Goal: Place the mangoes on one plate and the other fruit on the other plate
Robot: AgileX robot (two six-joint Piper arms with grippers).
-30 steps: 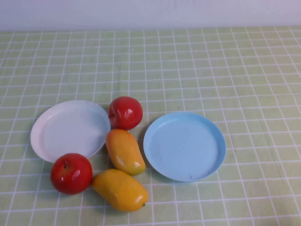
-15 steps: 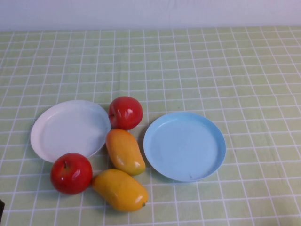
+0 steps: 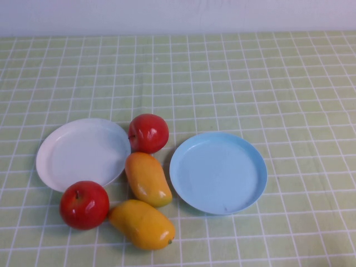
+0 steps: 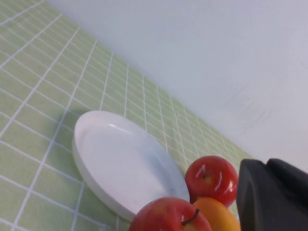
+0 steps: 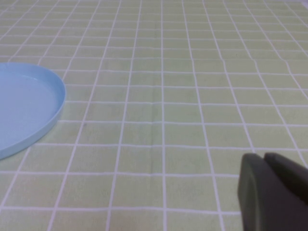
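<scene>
Two mangoes (image 3: 147, 179) (image 3: 142, 223) lie between the white plate (image 3: 83, 153) and the light blue plate (image 3: 218, 172). One red apple (image 3: 148, 133) sits at the white plate's far right rim, the other apple (image 3: 84, 204) at its near rim. Both plates are bare. Neither gripper shows in the high view. In the left wrist view my left gripper (image 4: 267, 162) is shut on nothing, hanging near the apples (image 4: 211, 179) (image 4: 168, 216), a mango (image 4: 216, 214) and the white plate (image 4: 120, 163). My right gripper (image 5: 263, 156) is shut over the cloth, apart from the blue plate (image 5: 24, 110).
A green checked cloth (image 3: 250, 83) covers the table, and a pale wall (image 3: 178, 14) runs along its far edge.
A dark bit of the left arm showed at the lower left edge of the high view half a second ago and is gone now. Fruit and plates have not moved.
</scene>
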